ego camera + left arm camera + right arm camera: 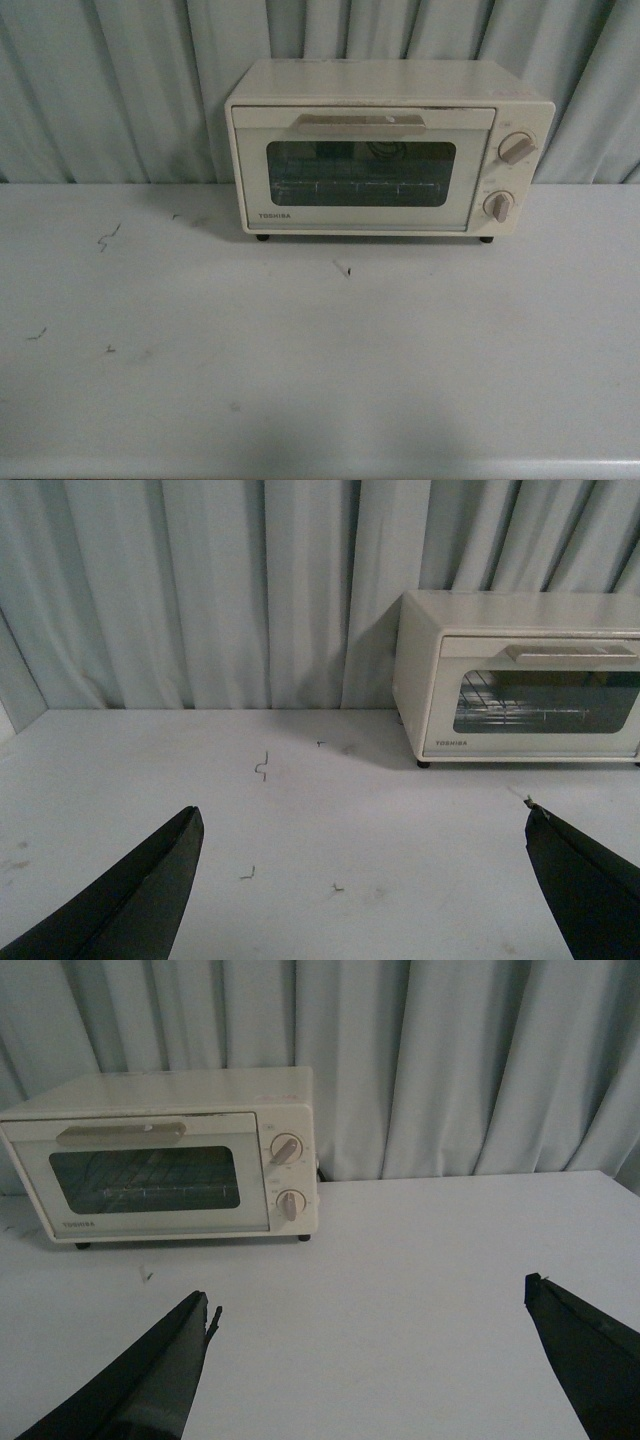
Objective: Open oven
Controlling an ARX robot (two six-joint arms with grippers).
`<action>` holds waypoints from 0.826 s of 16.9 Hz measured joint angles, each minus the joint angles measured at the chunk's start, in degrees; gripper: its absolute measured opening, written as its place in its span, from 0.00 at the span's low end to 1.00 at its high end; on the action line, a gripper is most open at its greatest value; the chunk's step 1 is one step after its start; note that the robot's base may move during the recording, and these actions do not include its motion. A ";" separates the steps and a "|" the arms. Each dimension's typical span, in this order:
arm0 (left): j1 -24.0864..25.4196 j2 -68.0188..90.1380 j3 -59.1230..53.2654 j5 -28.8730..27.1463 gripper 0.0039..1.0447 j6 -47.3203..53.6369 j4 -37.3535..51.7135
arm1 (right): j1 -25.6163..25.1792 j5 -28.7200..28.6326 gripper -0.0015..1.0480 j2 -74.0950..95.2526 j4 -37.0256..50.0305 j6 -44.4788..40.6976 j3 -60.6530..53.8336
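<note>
The cream-white Toshiba oven (385, 145) stands at the back of the white table, against the curtain. Its glass door is shut, with the flat bar handle (358, 122) along the top and two round knobs (517, 148) on the right. A wire rack shows behind the glass. Neither arm shows in the front view. My left gripper (362, 815) is open and empty, well back from the oven (520, 675). My right gripper (365, 1295) is open and empty, also well short of the oven (165, 1155).
A grey-blue pleated curtain (130, 80) hangs behind the table. Small dark scraps (343, 267) lie scattered on the white tabletop (320, 350). The table's front edge (320, 468) runs along the bottom of the front view.
</note>
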 joint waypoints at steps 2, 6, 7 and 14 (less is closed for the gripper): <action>0.00 0.00 0.00 0.00 0.94 0.00 -0.04 | 0.00 -0.04 0.94 0.00 0.00 0.00 0.00; 0.00 0.00 0.00 0.00 0.94 0.00 -0.07 | 0.00 -0.04 0.94 0.00 0.00 0.00 0.00; 0.00 0.00 0.00 0.00 0.94 0.00 -0.07 | 0.00 -0.02 0.94 0.00 0.00 0.00 0.00; 0.00 0.00 0.00 0.00 0.94 0.00 -0.07 | 0.00 -0.04 0.94 0.00 0.07 0.00 0.00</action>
